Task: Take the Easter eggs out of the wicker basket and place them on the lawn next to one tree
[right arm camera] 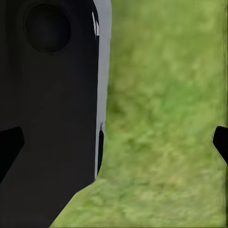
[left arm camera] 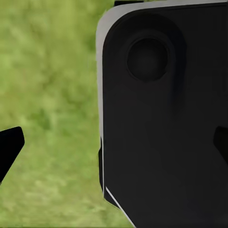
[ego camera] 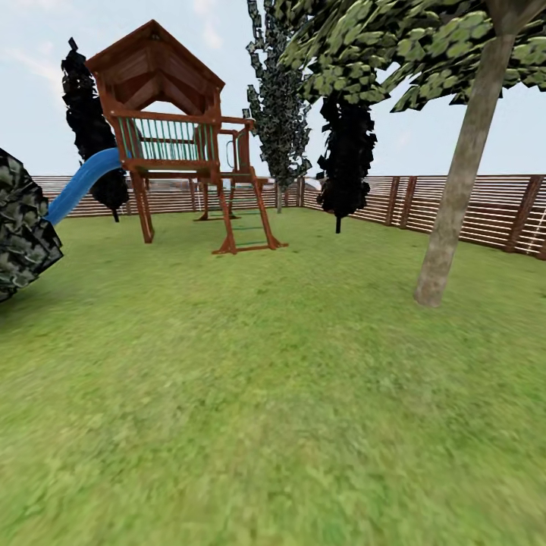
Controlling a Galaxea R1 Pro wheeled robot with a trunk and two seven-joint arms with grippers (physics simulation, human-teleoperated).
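Nearest ground: flat green grass lawn (ego camera: 250, 425), running from the foreground out to the fence.
Left end effector (left arm camera: 114, 145): 2 dark fingertips sit at opposite edges of the left wrist view, so the fingers stand wide apart with nothing between them; a large black rounded robot body panel (left arm camera: 166, 118) lies beyond them, over grass.
Right end effector (right arm camera: 114, 145): likewise spread apart and holding nothing, with a black panel beside grass.
Tree: 1 slim pale grey-beige trunk (ego camera: 462, 174) leaning under a mottled green-white crown, at the right, well apart from the robot.
Other trees: 3 dark conifers, such as the near-black conifer with a thin trunk (ego camera: 346, 152).
Play set: 1 brown wooden play tower (ego camera: 178, 133) with 1 blue slide (ego camera: 80, 186).
Boundary: brown horizontal-slat wooden fence (ego camera: 470, 208).
Task things: 0 eggs and 0 baskets are in sight; I cannot say where they lie.
Risk: driving on toward the tree empty-handed wastes the trip, judging by both empty end effectors.
Risk: mistaking a conifer for the chosen tree could scatter the eggs between trunks.
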